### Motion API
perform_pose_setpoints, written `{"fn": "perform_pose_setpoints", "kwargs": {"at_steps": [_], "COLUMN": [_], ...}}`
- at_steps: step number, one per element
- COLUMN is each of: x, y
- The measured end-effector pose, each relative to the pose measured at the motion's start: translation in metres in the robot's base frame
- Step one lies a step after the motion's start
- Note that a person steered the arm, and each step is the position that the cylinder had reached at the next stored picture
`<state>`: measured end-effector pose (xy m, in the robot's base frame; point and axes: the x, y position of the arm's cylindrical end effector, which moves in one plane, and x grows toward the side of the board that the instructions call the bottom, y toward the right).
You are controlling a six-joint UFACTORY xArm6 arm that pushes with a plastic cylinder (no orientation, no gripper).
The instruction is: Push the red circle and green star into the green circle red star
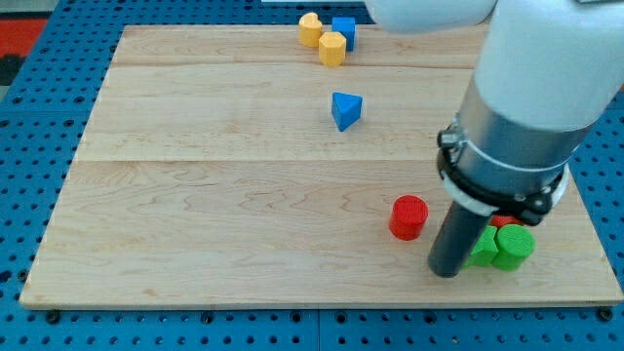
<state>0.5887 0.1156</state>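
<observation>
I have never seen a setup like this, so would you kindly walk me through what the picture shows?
This is one camera's picture of a wooden board and a robot arm that enters from the view's top right. The arm has no hand; it ends in a dark rod, and my tip slides on the board to push blocks. Nothing is held.

At the view's top lie two yellow blocks and a blue cube. Below them sits a blue triangle. Near the view's bottom right stands a red circle, just left of my tip. Right of the tip, close against the rod, huddle a green circle, a second green block and a red block, partly hidden.
</observation>
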Motion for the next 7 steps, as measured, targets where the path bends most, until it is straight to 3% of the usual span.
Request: {"fn": "perform_pose_setpoints", "kwargs": {"at_steps": [2, 4, 7], "x": [0.005, -0.046, -0.058], "y": [-0.152, -0.117, -0.022]}}
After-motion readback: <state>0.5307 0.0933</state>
